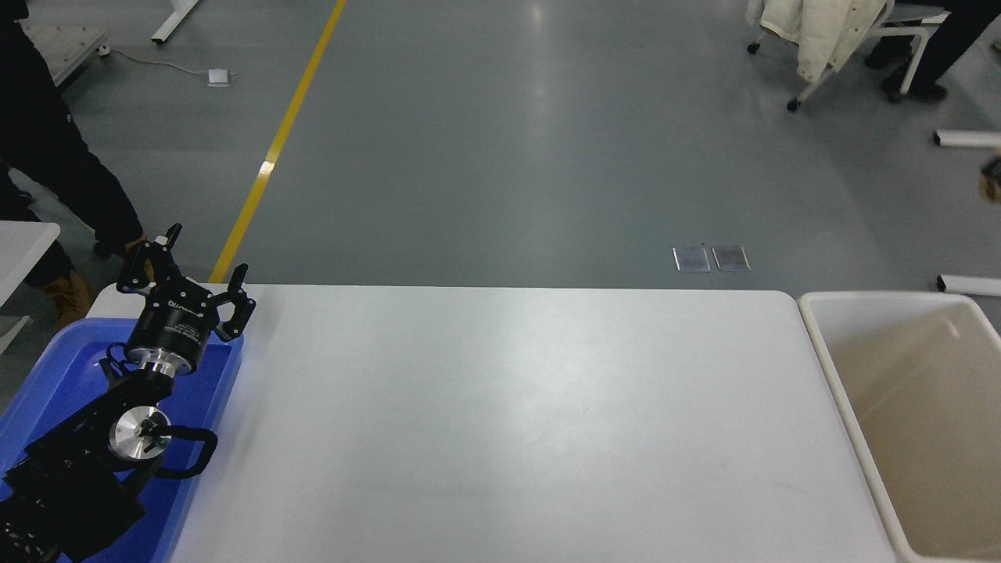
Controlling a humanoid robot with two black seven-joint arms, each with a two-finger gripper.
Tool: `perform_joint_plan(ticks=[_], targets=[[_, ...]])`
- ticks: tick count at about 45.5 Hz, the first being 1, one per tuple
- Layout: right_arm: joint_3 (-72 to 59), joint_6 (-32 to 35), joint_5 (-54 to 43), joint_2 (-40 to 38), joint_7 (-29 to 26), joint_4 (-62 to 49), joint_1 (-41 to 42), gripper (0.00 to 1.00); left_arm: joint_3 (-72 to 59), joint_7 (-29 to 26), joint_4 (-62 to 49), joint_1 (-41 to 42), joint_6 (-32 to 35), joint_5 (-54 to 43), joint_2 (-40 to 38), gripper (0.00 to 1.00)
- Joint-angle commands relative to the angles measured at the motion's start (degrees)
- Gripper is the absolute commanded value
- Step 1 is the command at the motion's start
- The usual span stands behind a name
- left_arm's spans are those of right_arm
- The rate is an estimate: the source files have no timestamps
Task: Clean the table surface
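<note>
The table surface (508, 422) is a wide white top filling the lower middle of the head view, with nothing lying on it. My left gripper (184, 270) is parked at the lower left, open and empty, over the far end of a blue tray (47, 375). Of my right arm only a dark sliver with a bit of tan fluffy stuff (992, 181) shows at the right edge, out over the floor beyond the table. The rest of that arm is out of view.
A cream-coloured rimmed bin (821, 328) stands against the table's right end, and I see nothing in it. A person in dark clothes (55, 156) stands at the far left. A chair with a white coat (821, 39) stands at the far right.
</note>
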Motion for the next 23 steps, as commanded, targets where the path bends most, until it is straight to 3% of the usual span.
perform_joint_plan(ticks=[1,23], targets=[[-5.19,-0.28,11.44,2.62,-10.25,-6.26,-3.18,0.0,0.0,0.0,0.0,0.0,-0.01,-0.03,0.0,1.0],[-5.19,-0.81,12.85,11.49,-12.45,-9.08,-13.29,0.0,0.0,0.0,0.0,0.0,-0.01,0.05,0.0,1.0]])
